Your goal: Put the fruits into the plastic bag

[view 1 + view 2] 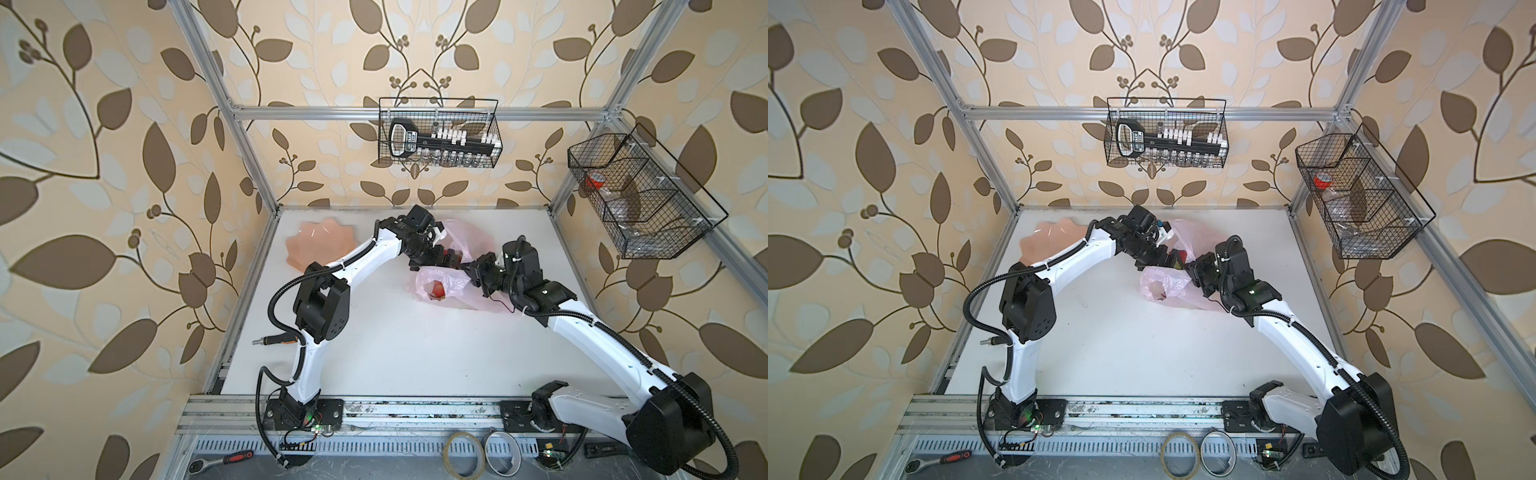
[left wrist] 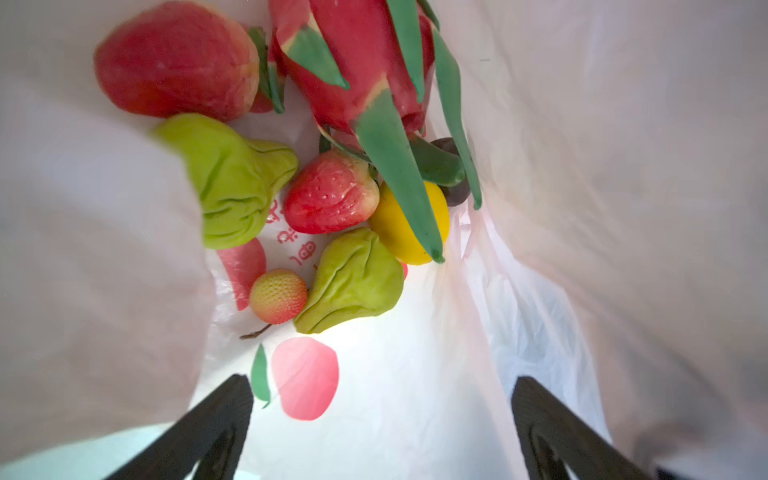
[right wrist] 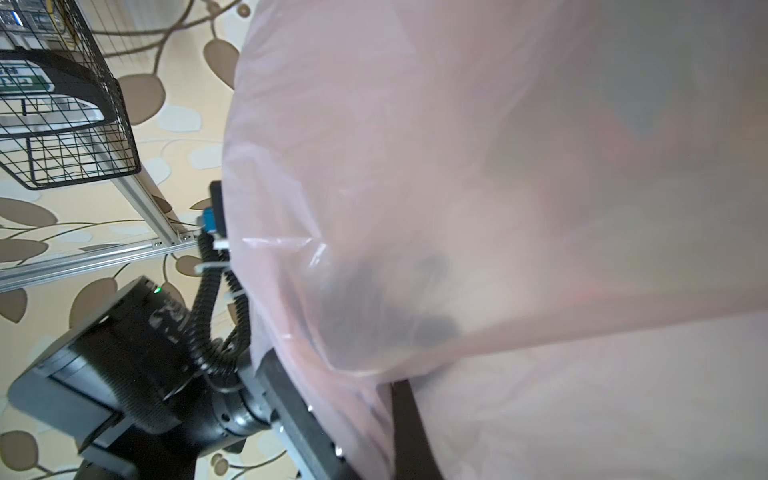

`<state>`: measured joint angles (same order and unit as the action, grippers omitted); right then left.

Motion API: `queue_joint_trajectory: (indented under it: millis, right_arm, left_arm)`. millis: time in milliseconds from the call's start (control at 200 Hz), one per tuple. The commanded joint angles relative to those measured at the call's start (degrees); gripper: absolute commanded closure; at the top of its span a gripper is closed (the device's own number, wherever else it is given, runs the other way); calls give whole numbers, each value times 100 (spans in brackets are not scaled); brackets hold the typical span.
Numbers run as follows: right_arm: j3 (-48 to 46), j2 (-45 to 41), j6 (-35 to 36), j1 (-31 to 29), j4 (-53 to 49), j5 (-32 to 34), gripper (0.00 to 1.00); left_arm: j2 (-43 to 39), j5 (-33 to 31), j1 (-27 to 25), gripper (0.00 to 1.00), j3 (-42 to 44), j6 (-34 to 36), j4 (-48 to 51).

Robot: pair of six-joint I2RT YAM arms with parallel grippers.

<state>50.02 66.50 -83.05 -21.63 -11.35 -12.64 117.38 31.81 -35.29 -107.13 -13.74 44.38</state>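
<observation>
The wrist view of my left gripper (image 2: 381, 380) looks into the plastic bag (image 2: 582, 208), where the gripper is open with nothing between its fingers. The fruits lie beyond it: a dragon fruit (image 2: 365, 62), a red fruit (image 2: 178, 58), two lumpy green ones (image 2: 232, 183) (image 2: 353, 282), a strawberry (image 2: 330, 193), a lemon (image 2: 399, 224), a small bumpy ball (image 2: 277, 296) and a dark purple one (image 2: 455, 195). In both top views the bag (image 1: 440, 282) (image 1: 1163, 282) lies mid-table at the back. My right gripper (image 1: 467, 274) (image 3: 386, 415) is shut on the bag's edge and holds it up.
A peach-pink petal-edged dish (image 1: 316, 245) (image 1: 1050, 241) sits at the back left behind the left arm. Wire baskets hang on the back wall (image 1: 438, 133) and the right frame (image 1: 640, 195). Tape rolls (image 1: 463, 453) and a ratchet (image 1: 220, 459) lie at the front edge.
</observation>
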Motion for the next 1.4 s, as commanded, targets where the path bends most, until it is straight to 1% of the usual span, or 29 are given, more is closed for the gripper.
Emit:
queue_joint_trajectory:
  millis: [0,125,255,415,475,560,635,715,810,885,974,1259,1399]
  right_arm:
    - [-114,-116,-19,34,-110,89,100]
    - [-124,-155,3,45,-189,91,100]
    - [-131,-181,8,48,-227,87,100]
    - [-132,-185,33,53,-283,100,100]
    - [-133,-185,47,53,-300,88,100]
    - [-128,-198,59,56,-344,87,100]
    - [-127,-218,85,62,-370,104,100]
    - [-133,-234,93,66,-418,97,100]
    - [-133,-260,126,61,-501,91,100]
    - [-142,-294,134,59,-544,96,100]
    - [-128,-320,148,58,-604,104,100]
    - [-74,-331,156,62,-708,97,100]
    - [-78,-357,157,62,-783,91,100]
  left_arm:
    - [-681,-549,-35,1,224,1130,486]
    - [-1121,-954,-34,1,732,1777,489]
    - [-1606,-1315,-4,1,1359,2225,251]
    - [-2350,-2011,54,1,2452,2511,-813]
    - [-2517,-2009,100,1,2789,2676,-1203]
    - [-2660,-1702,135,1,3122,3040,-1659]
    - [-2715,-1601,130,1,3448,3264,-2184]
    - [-2623,-1631,175,1,3556,3448,-2596]
    - [-2377,-1429,274,1,3476,3648,-2827]
    - [-2187,-1213,360,1,3546,3990,-3177]
    - [-1983,-1186,375,1,3581,4242,-3619]
    - [-1182,-1188,382,5,3212,4075,-4143]
    - [-866,-1489,374,8,3032,3780,-4421]
